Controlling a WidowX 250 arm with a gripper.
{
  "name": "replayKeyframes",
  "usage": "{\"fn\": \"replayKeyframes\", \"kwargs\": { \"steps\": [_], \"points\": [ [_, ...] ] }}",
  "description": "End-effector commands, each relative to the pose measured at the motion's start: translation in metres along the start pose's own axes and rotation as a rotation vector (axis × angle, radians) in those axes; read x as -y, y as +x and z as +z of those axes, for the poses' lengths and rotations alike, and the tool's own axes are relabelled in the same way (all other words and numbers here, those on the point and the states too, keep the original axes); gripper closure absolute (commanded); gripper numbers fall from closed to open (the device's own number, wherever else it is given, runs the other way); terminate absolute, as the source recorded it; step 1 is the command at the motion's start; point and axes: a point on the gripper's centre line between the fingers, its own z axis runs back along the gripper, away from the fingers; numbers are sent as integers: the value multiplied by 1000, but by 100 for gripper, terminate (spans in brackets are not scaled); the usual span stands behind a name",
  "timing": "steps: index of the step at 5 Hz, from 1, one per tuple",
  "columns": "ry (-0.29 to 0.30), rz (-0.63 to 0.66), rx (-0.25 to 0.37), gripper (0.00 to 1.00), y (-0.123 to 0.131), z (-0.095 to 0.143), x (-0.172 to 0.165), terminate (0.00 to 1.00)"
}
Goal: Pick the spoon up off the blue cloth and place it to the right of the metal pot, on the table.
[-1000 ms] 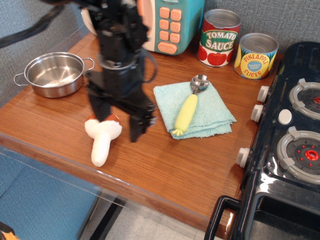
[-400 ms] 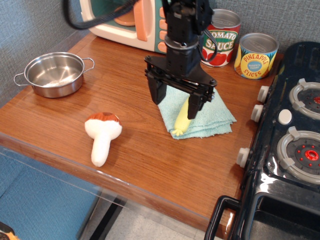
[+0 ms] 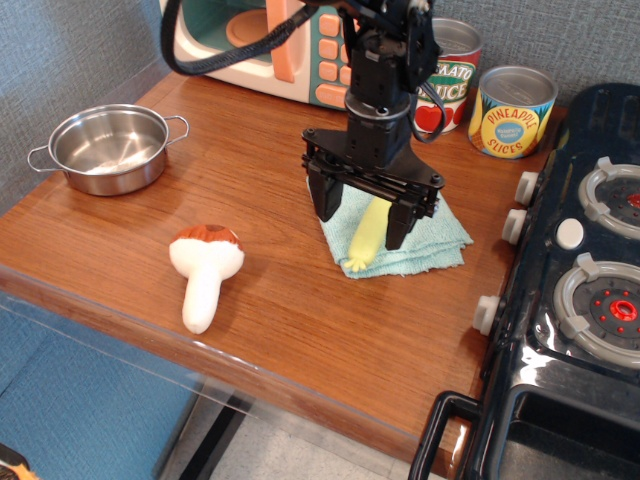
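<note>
The spoon (image 3: 366,233) lies on the blue cloth (image 3: 435,241). Only its pale yellow-green handle shows; the arm hides its metal bowl. My gripper (image 3: 361,222) is open and hangs right over the spoon, with one finger (image 3: 325,199) left of the handle and the other finger (image 3: 398,226) to its right. I cannot tell whether the fingers touch the cloth. The metal pot (image 3: 108,148) stands empty at the far left of the table (image 3: 270,300).
A toy mushroom (image 3: 204,272) lies near the table's front edge. A toy microwave (image 3: 262,45) and two tin cans (image 3: 512,110) stand at the back. A black toy stove (image 3: 580,290) fills the right side.
My gripper has swung from above the mushroom rightward to the cloth, and in the last half second shifted a little right and lower over the spoon handle.
</note>
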Motion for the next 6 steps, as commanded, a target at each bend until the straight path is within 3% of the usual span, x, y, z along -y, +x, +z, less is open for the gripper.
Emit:
{"fn": "replayKeyframes", "kwargs": {
  "steps": [1, 6],
  "points": [
    [17, 5, 39, 0, 4, 2, 6, 0],
    [43, -5, 9, 0, 1, -8, 5, 0]
  ]
}}
